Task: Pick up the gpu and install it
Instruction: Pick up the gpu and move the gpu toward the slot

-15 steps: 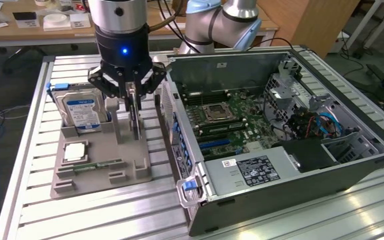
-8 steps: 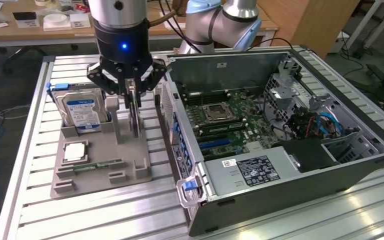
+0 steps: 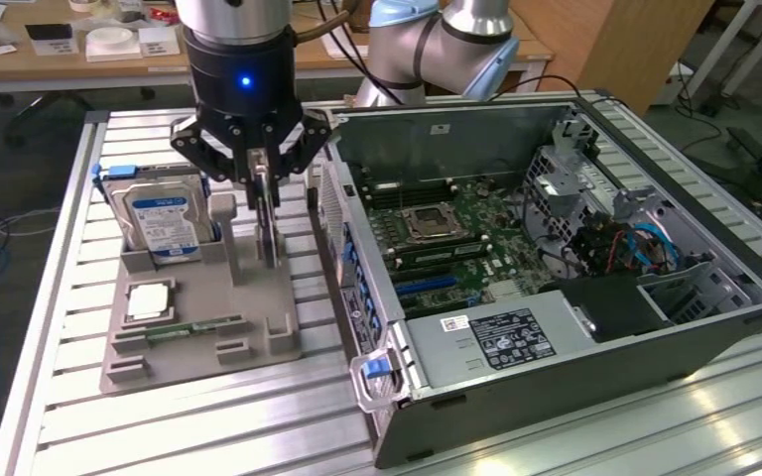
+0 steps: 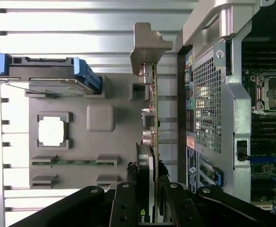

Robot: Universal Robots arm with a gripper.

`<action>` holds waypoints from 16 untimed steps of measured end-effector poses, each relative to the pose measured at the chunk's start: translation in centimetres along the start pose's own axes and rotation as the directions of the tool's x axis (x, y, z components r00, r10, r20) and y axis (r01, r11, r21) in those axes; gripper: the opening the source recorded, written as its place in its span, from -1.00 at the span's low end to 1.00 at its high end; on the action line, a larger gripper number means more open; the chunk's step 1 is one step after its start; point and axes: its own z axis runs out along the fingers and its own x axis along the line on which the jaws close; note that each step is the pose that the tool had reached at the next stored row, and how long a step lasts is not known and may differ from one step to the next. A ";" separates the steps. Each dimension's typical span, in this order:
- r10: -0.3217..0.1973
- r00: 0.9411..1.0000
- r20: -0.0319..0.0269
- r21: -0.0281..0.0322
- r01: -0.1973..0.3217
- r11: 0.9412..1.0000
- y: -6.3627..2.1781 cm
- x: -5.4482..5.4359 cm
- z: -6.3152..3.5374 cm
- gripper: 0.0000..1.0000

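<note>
At the gray holder point(image 3: 195, 332), the hand point(image 3: 266, 183) clamps the upright gpu point(image 3: 270, 243); computer case point(image 3: 554, 332) just beside

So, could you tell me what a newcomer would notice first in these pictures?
The gripper closed on the upright gpu at the grey tray draws the eye first. Then the open computer case on the exterior view's right, motherboard exposed, and the blue-labelled hard drive standing in that tray.

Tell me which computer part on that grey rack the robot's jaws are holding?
The thin black card with a silver end bracket, clamped on edge between the jaws; the blue-labelled hard drive, square silver chip and green memory stick sit untouched.
</note>
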 end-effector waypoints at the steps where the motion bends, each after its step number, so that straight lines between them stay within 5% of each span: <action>1: 0.000 1.000 0.000 0.000 0.000 1.000 0.00 0.0 -0.05 -0.46; 16: 0.000 1.000 0.000 0.000 0.000 1.000 0.02 0.0 -0.29 -0.46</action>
